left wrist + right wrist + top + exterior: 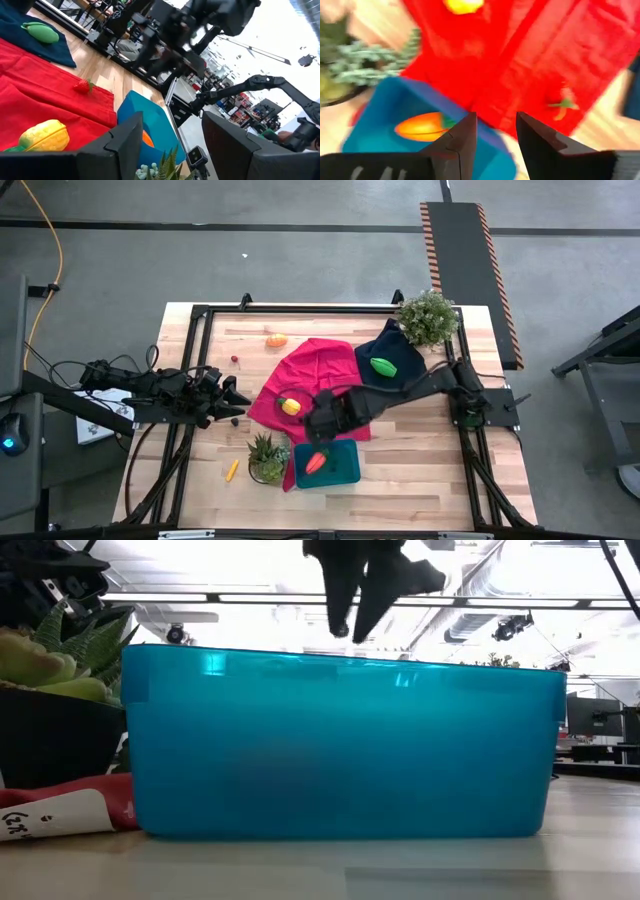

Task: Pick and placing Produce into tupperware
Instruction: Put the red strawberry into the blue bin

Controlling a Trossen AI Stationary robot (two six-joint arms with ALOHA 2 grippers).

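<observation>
The teal tupperware [340, 470] sits at the counter's [420, 480] near edge, the carrot [316, 462] lying inside. Just above it hangs the right pincer [322, 423], fingers spread and empty. Beyond the tupperware, corn [290, 406] rests on the red cloth [320, 370].

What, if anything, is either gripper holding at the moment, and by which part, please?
Nothing is held. The right gripper is open and empty above the tupperware, where the carrot already lies. The left gripper is open and empty at the table's left side.
</observation>
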